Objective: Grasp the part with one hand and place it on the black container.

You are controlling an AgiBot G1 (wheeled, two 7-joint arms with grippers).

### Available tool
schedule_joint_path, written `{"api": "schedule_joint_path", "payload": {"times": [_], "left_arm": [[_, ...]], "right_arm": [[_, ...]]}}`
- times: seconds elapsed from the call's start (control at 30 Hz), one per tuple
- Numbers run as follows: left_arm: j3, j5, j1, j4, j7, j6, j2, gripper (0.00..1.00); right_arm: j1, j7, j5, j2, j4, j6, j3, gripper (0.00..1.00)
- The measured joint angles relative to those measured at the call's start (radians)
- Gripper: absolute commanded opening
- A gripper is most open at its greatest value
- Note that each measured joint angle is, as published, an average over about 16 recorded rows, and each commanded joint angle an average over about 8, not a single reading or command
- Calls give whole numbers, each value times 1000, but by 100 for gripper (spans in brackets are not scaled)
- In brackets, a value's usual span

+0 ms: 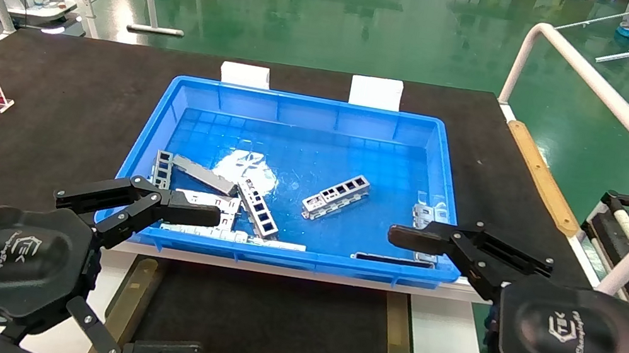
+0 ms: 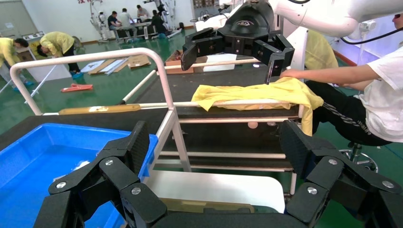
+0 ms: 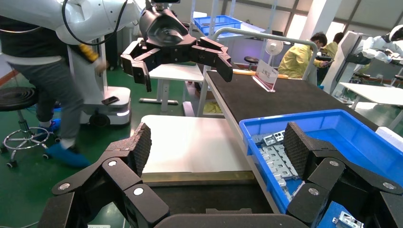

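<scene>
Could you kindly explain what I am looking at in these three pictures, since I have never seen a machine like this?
This is a two-armed robot. The wide picture comes from a camera on its head, looking down at its work; the other two come from cameras on its wrists.

In the head view, the left gripper and the right gripper hang near the front of a blue bin, both with jaws spread wide and holding nothing.

The bin sits on a black tabletop and holds several silver metal pieces. One, the part, is a slim bar with a row of windows like a ladder, lying alone mid-bin. In front of the bin lies the black container, a flat dark tray with tan edge strips.
</scene>
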Motion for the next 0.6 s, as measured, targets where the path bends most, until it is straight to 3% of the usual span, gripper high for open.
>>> {"api": "schedule_joint_path", "payload": {"times": [0.6], "left_arm": [[0, 0, 0, 0, 0, 0, 0, 100]], "right_arm": [[0, 0, 0, 0, 0, 0, 0, 100]]}}
